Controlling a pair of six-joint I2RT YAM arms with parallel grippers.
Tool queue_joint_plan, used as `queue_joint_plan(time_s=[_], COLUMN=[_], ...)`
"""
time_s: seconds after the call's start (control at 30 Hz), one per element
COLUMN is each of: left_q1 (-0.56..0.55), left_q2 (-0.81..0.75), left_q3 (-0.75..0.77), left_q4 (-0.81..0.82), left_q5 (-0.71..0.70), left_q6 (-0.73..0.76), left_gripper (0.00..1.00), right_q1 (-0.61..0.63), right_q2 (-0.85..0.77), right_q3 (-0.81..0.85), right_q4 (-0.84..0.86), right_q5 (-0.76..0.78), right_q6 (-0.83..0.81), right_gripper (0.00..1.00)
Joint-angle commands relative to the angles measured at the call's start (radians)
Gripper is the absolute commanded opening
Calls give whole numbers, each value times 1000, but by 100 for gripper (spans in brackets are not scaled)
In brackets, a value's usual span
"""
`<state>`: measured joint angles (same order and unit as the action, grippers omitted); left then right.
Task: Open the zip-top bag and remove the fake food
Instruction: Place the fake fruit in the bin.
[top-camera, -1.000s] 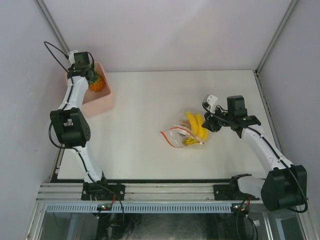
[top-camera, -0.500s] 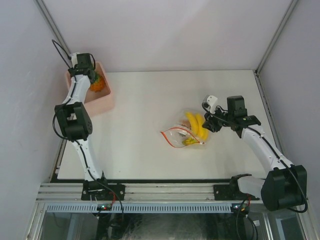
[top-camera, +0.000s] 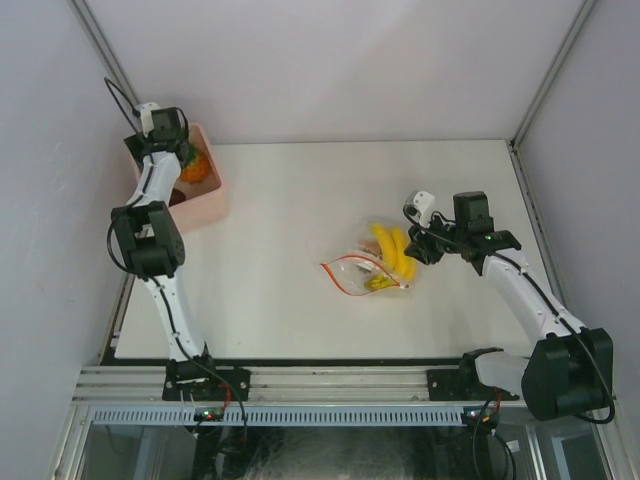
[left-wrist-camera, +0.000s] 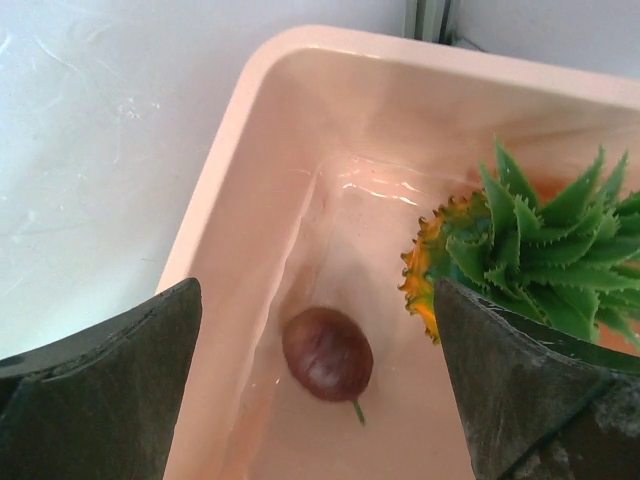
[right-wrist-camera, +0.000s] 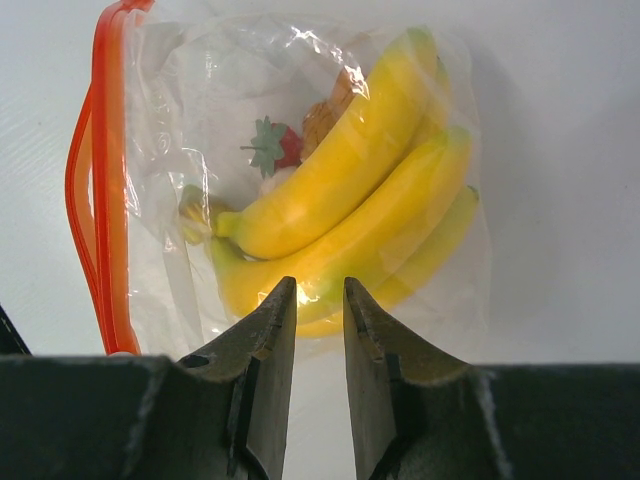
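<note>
The zip-top bag (top-camera: 368, 270) lies mid-table, its red-orange zip strip (right-wrist-camera: 110, 180) at the near left. The yellow banana bunch (right-wrist-camera: 350, 220) and small bits sit inside it. My right gripper (top-camera: 420, 250) is at the bag's right edge, its jaws slightly open above the plastic (right-wrist-camera: 320, 290). My left gripper (top-camera: 182, 158) hangs open over the pink bin (top-camera: 205, 205). The orange pineapple with its green top (left-wrist-camera: 530, 250) and a small brown fruit (left-wrist-camera: 327, 353) lie in the bin below the left gripper (left-wrist-camera: 315, 290), apart from its fingers.
The pink bin (left-wrist-camera: 240, 170) stands at the far left corner against the wall. Frame posts run up at both back corners. The white table stretches between the bin and the bag.
My left arm's elbow has swung back toward the bin and the wrist has shifted slightly. The right arm and the bag have not moved.
</note>
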<state>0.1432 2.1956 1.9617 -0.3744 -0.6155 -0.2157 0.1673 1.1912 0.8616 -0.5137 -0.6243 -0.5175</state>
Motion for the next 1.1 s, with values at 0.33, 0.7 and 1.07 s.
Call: queue_joint_plan(time_s=[0.33,0.7,1.07], left_q1=[15,25,18], left_q2=[-298,-605,-633], left_q3=[-241,-716,-1084], left_q4=[283,689,1202], left_q5=[225,659,1070], left_q6=[-20,-161,-802], left_gripper=[100,96,82], right_q1=[4,-1,-21], right_q2=[0,-15,-42], right_q3=[25,26,25], right_q4=[15,8,-12], right_q5=[-8,-32,-73], right_q6=[-20,-31,-48], right_gripper=[25,26,26])
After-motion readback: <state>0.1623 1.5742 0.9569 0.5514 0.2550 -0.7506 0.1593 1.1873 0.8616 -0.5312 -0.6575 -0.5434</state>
